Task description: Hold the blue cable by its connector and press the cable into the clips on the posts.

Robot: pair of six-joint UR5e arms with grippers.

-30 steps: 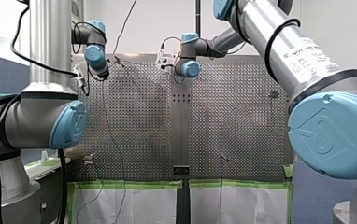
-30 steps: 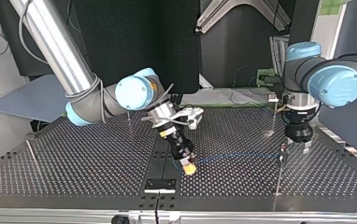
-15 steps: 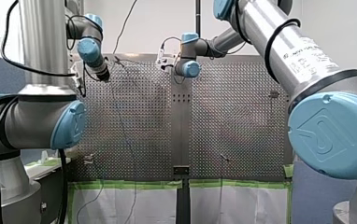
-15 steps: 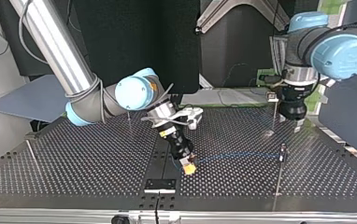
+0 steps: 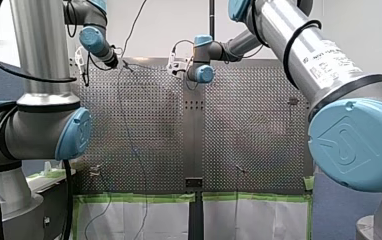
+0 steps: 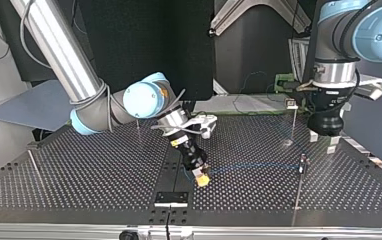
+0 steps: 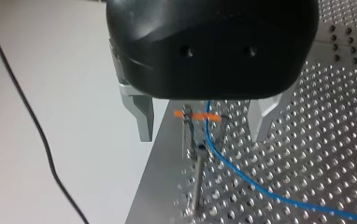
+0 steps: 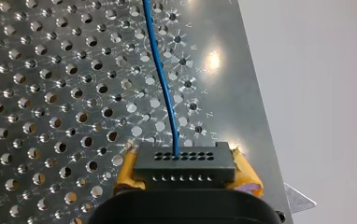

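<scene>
1. Since the earlier frames, my left gripper (image 6: 322, 142) has been lifted off the near post (image 6: 298, 187) and carried up and toward the top view's right. My right gripper (image 6: 202, 180) is found where it was.
2. The left gripper's metal fingers (image 7: 140, 119) are spread wide, and nothing is held between them.
3. The right gripper's yellow pads are closed on the black connector (image 8: 184, 164), which is held low over the perforated table (image 6: 79, 175) near the top view's middle.
4. The blue cable (image 6: 254, 165) leaves the connector's face and is laid across the table to the clip (image 7: 196, 135) on the near post. Its long axis runs roughly across the top view, with the connector end pointing to that view's left.
5. In the left wrist view the clip is seen straight ahead of the left gripper, in line with the gap between its fingers. The cable is passed beside the clip, just under an orange tab (image 7: 197, 115). Whether it is fully seated cannot be told.
6. The left gripper is judged the nearer to the clip. The right gripper is well apart from it, at the cable's other end.
</scene>
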